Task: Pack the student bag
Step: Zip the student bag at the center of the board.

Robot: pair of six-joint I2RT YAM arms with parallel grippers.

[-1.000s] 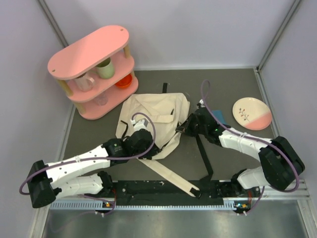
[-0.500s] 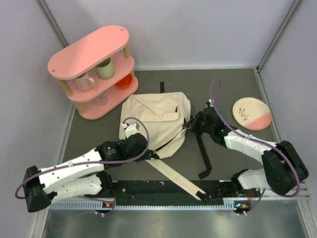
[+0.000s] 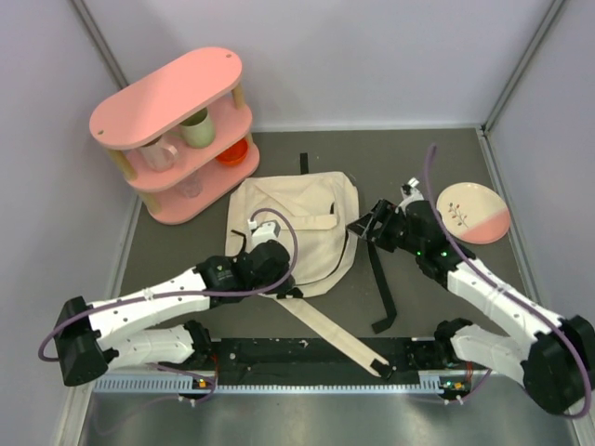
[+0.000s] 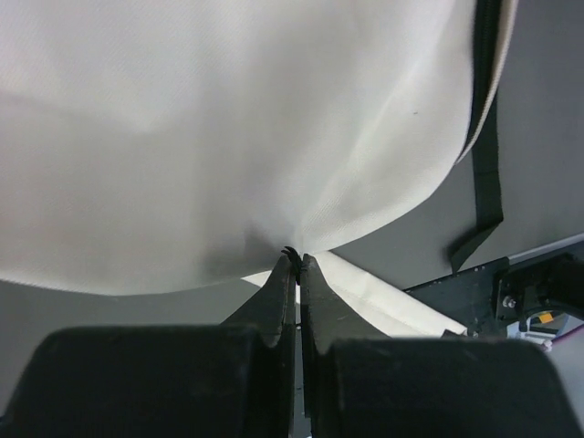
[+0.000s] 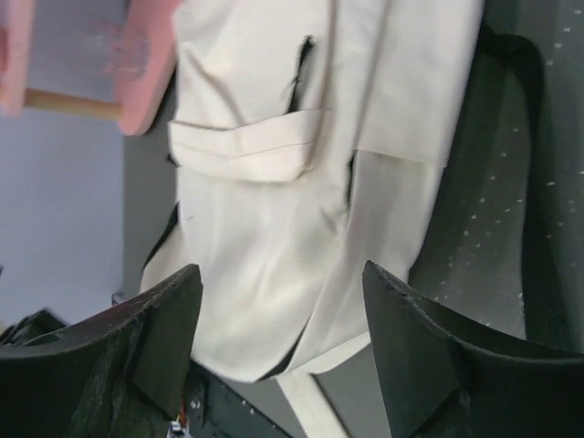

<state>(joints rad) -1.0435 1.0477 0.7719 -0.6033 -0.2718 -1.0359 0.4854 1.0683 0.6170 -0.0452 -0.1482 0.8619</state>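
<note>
Grey table (image 3: 446, 167), student bag (image 3: 297, 218) now flatter than before, near hem pinched tight in left gripper (image 4: 294, 255), right gripper (image 5: 281, 278) spread wide, pulled back toward plate (image 3: 474, 212).

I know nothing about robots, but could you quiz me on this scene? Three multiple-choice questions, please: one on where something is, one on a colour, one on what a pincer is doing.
1. Where is the plate?
A. On the table, to the right of the student bag
B. On top of the bag
C. Held by an arm

2. What colour is the student bag?
A. Blue
B. Cream
C. Red

3. What is the left pincer doing?
A. Hanging wide open
B. Holding the plate
C. Shut on the bag's edge

Answers:
1 A: the plate lies on the table, apart from the bag, on the right arm's side.
2 B: the canvas is cream with black trim.
3 C: the left wrist view shows the fingers closed together on the fabric's edge.
</note>
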